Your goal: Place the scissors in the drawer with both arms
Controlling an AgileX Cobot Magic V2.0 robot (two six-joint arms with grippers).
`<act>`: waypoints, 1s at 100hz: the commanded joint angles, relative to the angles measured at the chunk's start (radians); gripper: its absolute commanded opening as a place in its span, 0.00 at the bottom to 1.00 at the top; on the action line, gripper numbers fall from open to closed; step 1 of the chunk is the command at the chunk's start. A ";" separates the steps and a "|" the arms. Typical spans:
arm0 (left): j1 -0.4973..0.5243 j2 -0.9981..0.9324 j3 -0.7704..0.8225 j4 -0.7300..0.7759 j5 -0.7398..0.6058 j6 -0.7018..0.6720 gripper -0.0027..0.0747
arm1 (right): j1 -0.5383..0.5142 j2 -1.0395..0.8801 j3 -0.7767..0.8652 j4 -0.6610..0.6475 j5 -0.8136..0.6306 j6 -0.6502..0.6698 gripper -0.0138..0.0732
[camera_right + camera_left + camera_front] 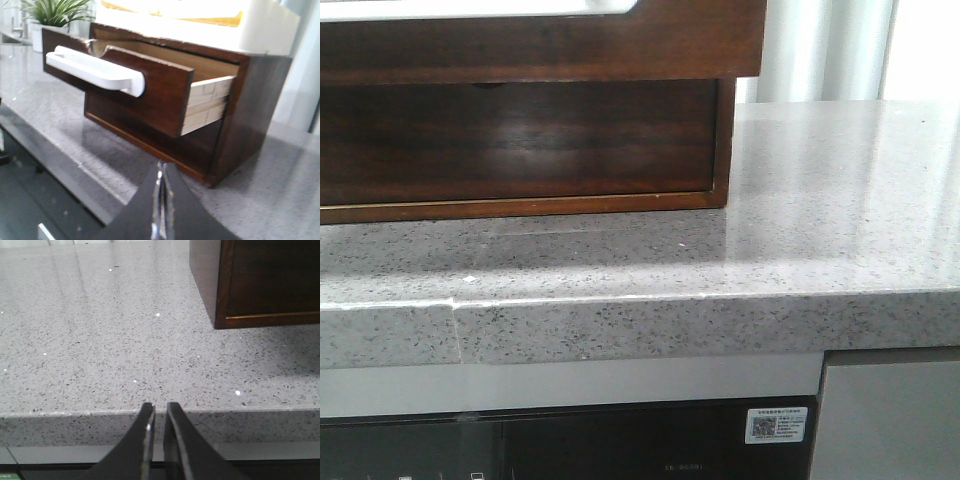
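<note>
The scissors are not in any view. The wooden cabinet point(520, 145) stands on the grey speckled counter point(800, 240). Its upper drawer point(150, 85) is pulled out, with a dark brown front, a white bar handle point(95, 70) and a pale inside; in the front view its front point(540, 45) overhangs at the top. My left gripper point(160, 406) is shut and empty, at the counter's front edge, left of the cabinet's corner point(220, 315). My right gripper point(162, 165) is shut and empty, low in front of the cabinet's right corner. Neither gripper shows in the front view.
A white and yellow container point(200, 15) sits on top of the cabinet. A potted plant point(50, 12) stands far behind on the counter. Below the counter edge point(620, 330) is a dark appliance front with a QR sticker point(773, 425).
</note>
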 commanded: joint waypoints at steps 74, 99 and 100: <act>-0.007 -0.033 0.013 -0.001 -0.070 -0.009 0.04 | -0.512 -0.027 0.226 -0.600 -0.231 0.763 0.05; -0.007 -0.033 0.013 -0.001 -0.069 -0.009 0.04 | -0.624 -0.116 0.226 -0.600 -0.013 0.763 0.05; -0.007 -0.033 0.013 -0.001 -0.069 -0.009 0.04 | -0.624 -0.116 0.226 -0.600 -0.006 0.763 0.05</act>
